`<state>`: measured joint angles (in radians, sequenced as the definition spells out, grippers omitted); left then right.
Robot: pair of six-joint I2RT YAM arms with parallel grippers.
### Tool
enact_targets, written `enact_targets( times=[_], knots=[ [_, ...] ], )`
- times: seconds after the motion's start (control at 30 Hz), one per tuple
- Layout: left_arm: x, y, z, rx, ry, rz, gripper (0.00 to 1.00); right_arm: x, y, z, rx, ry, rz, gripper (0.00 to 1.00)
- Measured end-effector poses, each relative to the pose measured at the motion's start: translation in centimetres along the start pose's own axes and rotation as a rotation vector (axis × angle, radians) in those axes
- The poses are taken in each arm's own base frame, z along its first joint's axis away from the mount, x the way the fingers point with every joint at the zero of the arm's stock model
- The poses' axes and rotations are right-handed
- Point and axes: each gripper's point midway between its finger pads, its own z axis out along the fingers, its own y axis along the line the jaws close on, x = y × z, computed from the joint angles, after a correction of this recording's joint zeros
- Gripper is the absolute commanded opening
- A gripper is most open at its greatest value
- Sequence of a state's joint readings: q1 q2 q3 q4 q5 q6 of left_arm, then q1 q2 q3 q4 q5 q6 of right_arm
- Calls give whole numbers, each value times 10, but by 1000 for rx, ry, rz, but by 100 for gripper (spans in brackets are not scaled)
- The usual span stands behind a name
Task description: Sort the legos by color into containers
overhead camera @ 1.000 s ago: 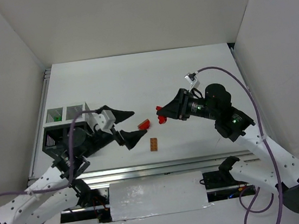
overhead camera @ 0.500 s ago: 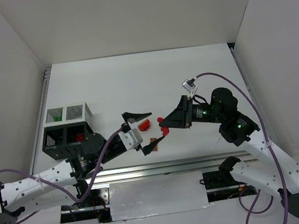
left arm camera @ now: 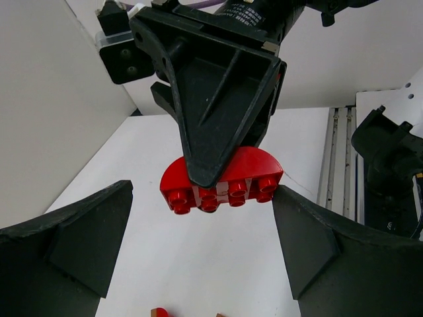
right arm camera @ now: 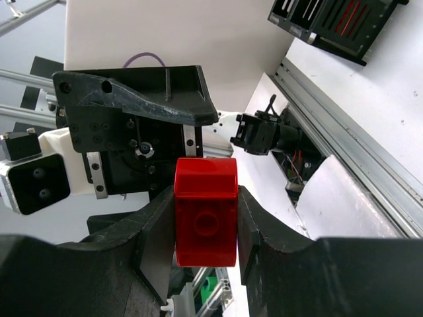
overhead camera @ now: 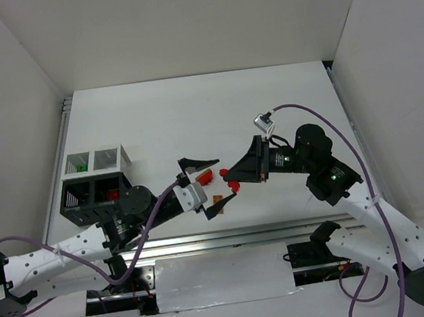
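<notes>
Handover position examined, working outward from the red brick [right arm camera: 205, 211]. We find this arched, studded lego clamped in the right gripper [overhead camera: 230, 180], whose jaws are drawn narrow onto its two broad faces and hold it clear of the table. Just beside the brick, one off each end, stand the two fingers [left arm camera: 73, 244] of the left gripper [overhead camera: 217, 184], spread as wide as they go and gripping nothing. The brick's long axis runs across that gap, from one left finger towards the other, so its ends face the left pads while the right gripper occupies the broad faces. We judge that the left jaws, on closing, would take it end to end without fouling the right gripper. Neither end touches a left finger. We cannot tell whether the brick sits fully inside the left fingertips or only level with them, so a short advance may be wanted first. Near the brick, down on the table, lie a loose red lego [overhead camera: 205, 176] and an orange-brown lego [overhead camera: 218, 199]. Well apart from the brick, on the left arm's side, stand the containers [overhead camera: 106, 159]. One black bin shows red inside, and we judge the left arm the nearer to it.
</notes>
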<state>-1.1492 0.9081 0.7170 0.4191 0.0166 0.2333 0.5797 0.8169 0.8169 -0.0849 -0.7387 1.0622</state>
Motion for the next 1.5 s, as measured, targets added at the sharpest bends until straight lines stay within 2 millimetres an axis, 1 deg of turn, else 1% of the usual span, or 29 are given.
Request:
enact_targets(
  times=[0.23,0.37,0.6,0.8,1.0,1.23,1.5],
  knots=[
    [5,-5,5,32,37,-2,99,1,-9,3,30,6,-6,0],
    [2,-14,6,80,42,-7,100,-5,-19,4,80,-29,-18,0],
    [3,-15,3,87,56,-8,100,-9,-22,4,109,-44,-41,0],
    [-3,-10,3,65,35,-5,100,-12,-14,7,71,-49,-18,0],
    [-7,-4,8,33,13,-4,100,-14,-6,8,39,-59,-1,0],
    [1,-3,12,22,36,-4,99,-14,5,9,3,-63,-8,0],
    [-1,-1,12,9,30,-7,90,-13,6,9,1,-67,-10,0]
  ],
)
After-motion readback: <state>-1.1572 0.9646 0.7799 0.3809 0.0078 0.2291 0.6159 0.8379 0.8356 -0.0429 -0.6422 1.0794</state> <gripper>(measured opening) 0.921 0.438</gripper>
